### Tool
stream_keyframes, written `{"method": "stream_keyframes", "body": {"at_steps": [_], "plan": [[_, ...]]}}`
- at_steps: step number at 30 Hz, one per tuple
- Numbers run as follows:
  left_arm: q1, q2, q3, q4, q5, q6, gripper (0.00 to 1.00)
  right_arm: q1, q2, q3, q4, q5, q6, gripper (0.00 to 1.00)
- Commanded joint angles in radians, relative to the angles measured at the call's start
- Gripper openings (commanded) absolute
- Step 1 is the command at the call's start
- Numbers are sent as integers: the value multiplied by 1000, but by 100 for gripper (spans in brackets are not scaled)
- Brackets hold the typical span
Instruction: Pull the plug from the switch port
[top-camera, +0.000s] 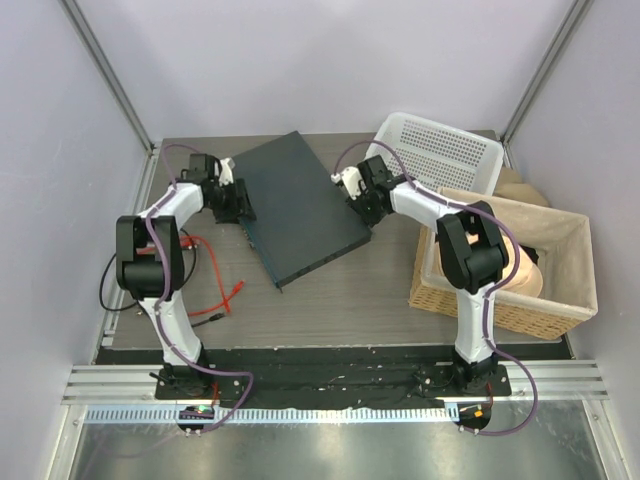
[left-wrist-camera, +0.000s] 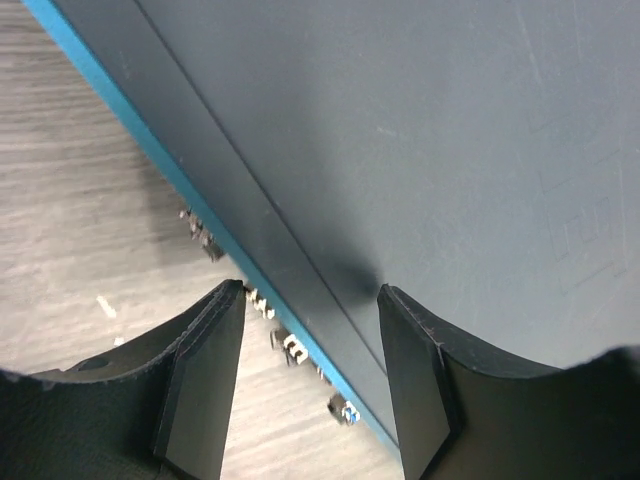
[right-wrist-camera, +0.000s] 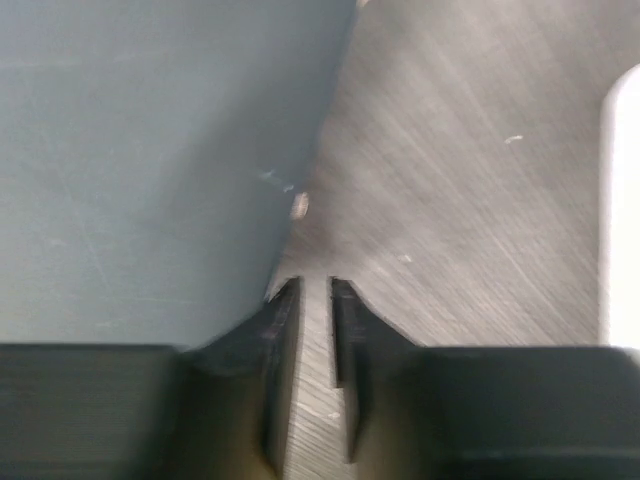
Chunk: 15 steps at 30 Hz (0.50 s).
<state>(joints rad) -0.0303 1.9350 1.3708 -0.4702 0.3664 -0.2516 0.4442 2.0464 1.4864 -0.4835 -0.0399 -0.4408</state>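
Seen from above, the switch (top-camera: 300, 212) lies flat and askew on the wooden surface (top-camera: 340, 300). One corner points at the back wall, and its long front edge faces left. The left jaws sit at that edge near its far end, and the right jaws sit at the opposite long side, so the box is hemmed in from both flanks. Bare surface lies off its near corner. A white basket (top-camera: 440, 150) stands just behind the right jaws. A wicker basket (top-camera: 510, 270) fills the right side, partly covered by the right arm (top-camera: 430, 205). A red cable (top-camera: 214, 270) loops on the surface left of the switch, apart from it (its loose end points toward the box without touching). The sockets are too small to read here.

In the left wrist view, the left jaws are spread wide and grip nothing. One of the fingers (left-wrist-camera: 200, 390) is over the surface (left-wrist-camera: 80, 200) and the other over the top of the switch (left-wrist-camera: 420, 150), with the blue front edge running between them. Small pale bits show under that edge, and I cannot tell whether any of them is a plug.

In the right wrist view, which is blurred, the right jaws are almost closed, with a thin slit between them and nothing in it. They sit just beside the side edge of the switch (right-wrist-camera: 130, 170), over bare surface (right-wrist-camera: 450, 180). A white strip at the right border is cut off.
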Motion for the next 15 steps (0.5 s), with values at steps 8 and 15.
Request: {"method": "stream_keyframes", "body": {"at_steps": [8, 15], "plan": [[82, -287, -71, -85, 57, -20, 60, 126, -152, 172, -27, -149, 117, 73], [89, -435, -277, 13, 135, -234, 59, 195, -126, 86, 29, -166, 152, 73]]}}
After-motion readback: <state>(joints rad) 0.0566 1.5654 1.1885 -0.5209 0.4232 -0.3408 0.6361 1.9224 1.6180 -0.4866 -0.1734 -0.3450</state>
